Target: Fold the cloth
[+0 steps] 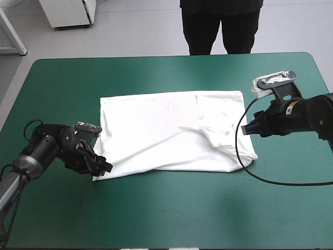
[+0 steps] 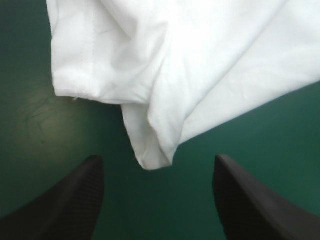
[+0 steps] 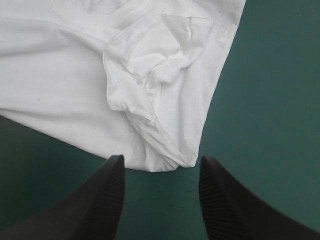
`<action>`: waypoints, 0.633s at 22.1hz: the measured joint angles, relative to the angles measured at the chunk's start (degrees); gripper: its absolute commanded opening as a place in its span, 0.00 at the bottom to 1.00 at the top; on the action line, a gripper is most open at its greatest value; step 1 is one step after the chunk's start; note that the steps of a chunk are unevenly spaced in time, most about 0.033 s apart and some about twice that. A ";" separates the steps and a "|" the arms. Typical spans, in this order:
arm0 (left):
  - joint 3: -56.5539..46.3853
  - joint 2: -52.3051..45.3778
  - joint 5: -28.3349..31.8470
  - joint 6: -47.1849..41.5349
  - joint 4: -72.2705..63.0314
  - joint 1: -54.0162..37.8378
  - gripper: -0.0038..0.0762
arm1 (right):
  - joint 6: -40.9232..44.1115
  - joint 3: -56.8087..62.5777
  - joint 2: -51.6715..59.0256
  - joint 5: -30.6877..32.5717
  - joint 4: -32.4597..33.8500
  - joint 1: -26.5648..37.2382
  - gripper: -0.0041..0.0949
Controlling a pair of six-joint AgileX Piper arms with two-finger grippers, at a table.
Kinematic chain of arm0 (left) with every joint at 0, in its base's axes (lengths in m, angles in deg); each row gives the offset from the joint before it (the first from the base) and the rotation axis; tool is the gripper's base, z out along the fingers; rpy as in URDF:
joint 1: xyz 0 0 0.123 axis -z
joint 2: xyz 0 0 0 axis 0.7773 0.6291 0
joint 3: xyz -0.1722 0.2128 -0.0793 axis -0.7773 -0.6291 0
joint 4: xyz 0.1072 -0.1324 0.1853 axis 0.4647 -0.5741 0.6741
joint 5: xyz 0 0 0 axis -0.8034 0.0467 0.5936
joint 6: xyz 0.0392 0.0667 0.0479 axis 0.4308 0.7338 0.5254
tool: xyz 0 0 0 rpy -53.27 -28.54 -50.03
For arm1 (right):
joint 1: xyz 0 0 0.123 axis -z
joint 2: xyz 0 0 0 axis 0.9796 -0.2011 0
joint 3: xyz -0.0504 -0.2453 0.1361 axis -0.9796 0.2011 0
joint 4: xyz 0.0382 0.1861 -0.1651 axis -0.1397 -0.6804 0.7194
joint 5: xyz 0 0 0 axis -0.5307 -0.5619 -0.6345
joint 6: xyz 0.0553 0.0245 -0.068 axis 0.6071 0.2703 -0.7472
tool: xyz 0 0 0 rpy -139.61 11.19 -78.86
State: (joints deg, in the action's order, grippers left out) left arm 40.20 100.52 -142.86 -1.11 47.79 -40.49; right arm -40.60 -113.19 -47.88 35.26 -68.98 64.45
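the t-shirt [image 1: 171, 130] lies spread in the middle of the teal-green table [image 1: 62, 78], a rough rectangle with its long side running left to right, its near edge slanting and one sleeve [image 3: 150, 65] bunched into creases toward the right end. the left gripper [image 1: 102, 166] sits at the near-left corner [image 2: 152, 157] of the cloth, its black fingers [image 2: 75, 200] apart and empty, and the tip of that corner lies on the table just ahead of the gap between them. the right gripper [image 1: 250, 127] hangs by the right edge, likewise spread and holding nothing. its wrist view shows what i take to be the near-right corner [image 3: 175, 160] just ahead of its fingers. the fabric looks thin, light and limp. it will likely sag from any pinched point, slide easily over the smooth cover and keep no shape of its own, so a single grip would probably drag it into a heap. i judge the best holds to be the two near corners, each taken through every layer there, since the left corner shows overlapping plies and a pinch on the top one alone could peel them apart. the creased sleeve looks a poor hold, as it could tug the fold askew. nothing here is fragile, so a firm pinch should do no harm.
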 measured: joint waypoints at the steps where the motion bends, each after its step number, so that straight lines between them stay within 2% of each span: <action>1: -0.35 0.07 1.00 0.00 0.00 0.00 0.63 | 0.00 0.13 0.00 0.00 0.00 0.00 0.50; 5: -0.70 3.07 4.36 0.00 0.12 0.00 0.63 | 0.06 0.18 -0.72 0.00 0.30 0.00 0.50; 14: -0.70 10.74 5.72 0.92 -1.23 0.00 0.63 | 1.25 0.24 -1.79 0.00 2.99 0.00 0.50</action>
State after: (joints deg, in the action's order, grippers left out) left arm 39.50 111.26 -137.14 -0.19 46.56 -40.49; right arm -39.35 -112.95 -49.68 35.26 -65.99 64.45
